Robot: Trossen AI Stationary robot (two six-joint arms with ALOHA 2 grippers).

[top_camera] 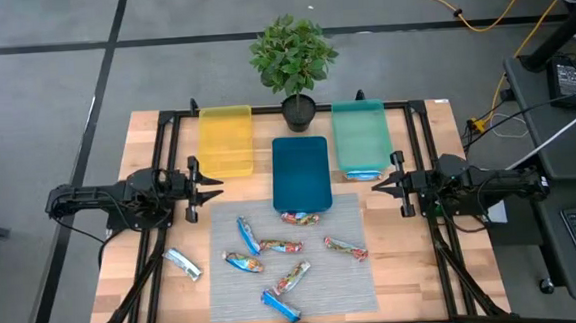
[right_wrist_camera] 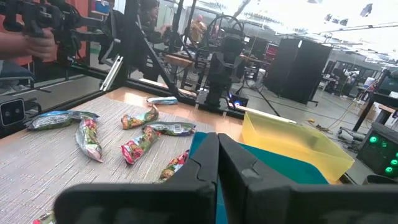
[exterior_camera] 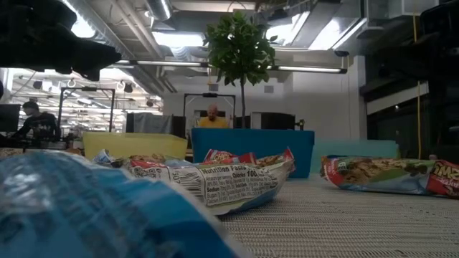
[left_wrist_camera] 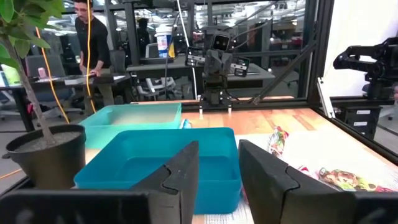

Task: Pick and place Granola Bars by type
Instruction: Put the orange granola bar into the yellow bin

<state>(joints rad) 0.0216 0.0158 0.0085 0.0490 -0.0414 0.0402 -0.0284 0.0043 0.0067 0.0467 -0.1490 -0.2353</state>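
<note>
Several granola bars lie on a grey mat (top_camera: 356, 283): a blue one (top_camera: 247, 234), red-orange ones (top_camera: 281, 246) (top_camera: 344, 247), and another blue one (top_camera: 280, 304) near the front edge. One red-orange bar (top_camera: 299, 218) lies against the dark blue tray (top_camera: 300, 171). A silvery-white bar (top_camera: 183, 263) rests on the bare wood left of the mat. My left gripper (top_camera: 220, 189) (left_wrist_camera: 219, 174) hovers level at the table's left side, open, with nothing between its fingers. My right gripper (top_camera: 375, 184) (right_wrist_camera: 217, 162) hovers level at the right side, shut on nothing.
A yellow tray (top_camera: 226, 140) and a teal tray (top_camera: 360, 137) flank the dark blue one at the back. A potted plant (top_camera: 294, 61) stands behind them. A black frame (top_camera: 165, 119) runs around the table. People show in the room beyond.
</note>
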